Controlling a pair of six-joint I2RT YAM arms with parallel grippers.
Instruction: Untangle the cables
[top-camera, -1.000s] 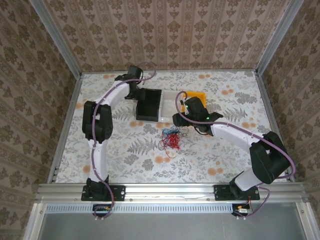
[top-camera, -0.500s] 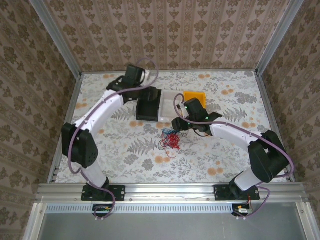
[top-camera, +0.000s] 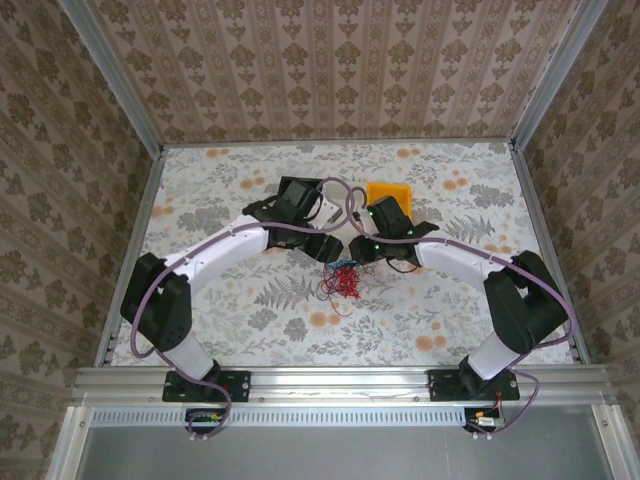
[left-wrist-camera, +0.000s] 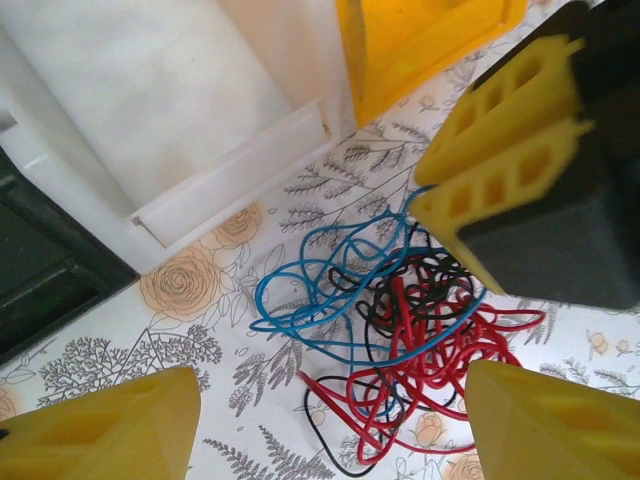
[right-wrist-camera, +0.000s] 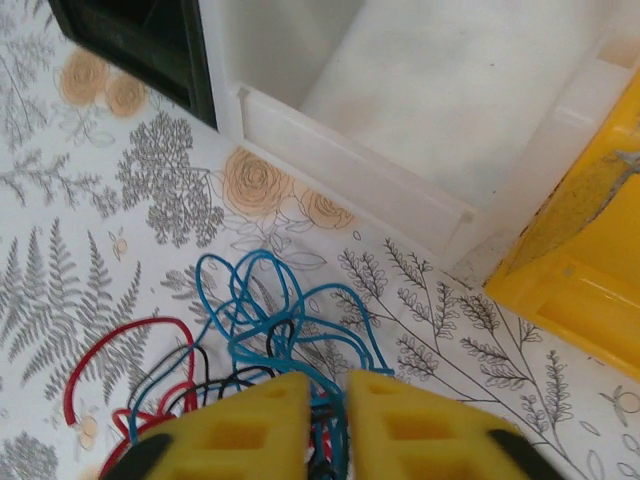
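The cables (left-wrist-camera: 400, 330) lie in one loose tangle on the table (top-camera: 250, 300), just off the near wall of the white tray (right-wrist-camera: 450, 90). Red strands make up most of the heap and black ones thread through it. Blue loops spread on the side nearest the tray, close to its wall but apart from it.

The left gripper (left-wrist-camera: 330, 395) hangs over the part of the tangle nearest the tray. Its yellow fingers (left-wrist-camera: 100, 430) are spread wide, the heap shows between them, and they hold nothing.

The right gripper (right-wrist-camera: 328, 385) sits low at the tangle's edge, opposite the tray's right corner. Its fingers are pressed almost together. A blue strand and a black one show through the narrow slit between them, but it pinches no cable yet.

A yellow bin (right-wrist-camera: 580, 260) stands just beside the tray's right wall. A black bin (right-wrist-camera: 140, 40) stands just beside the tray's left wall. Both bins are well apart from the tangle.
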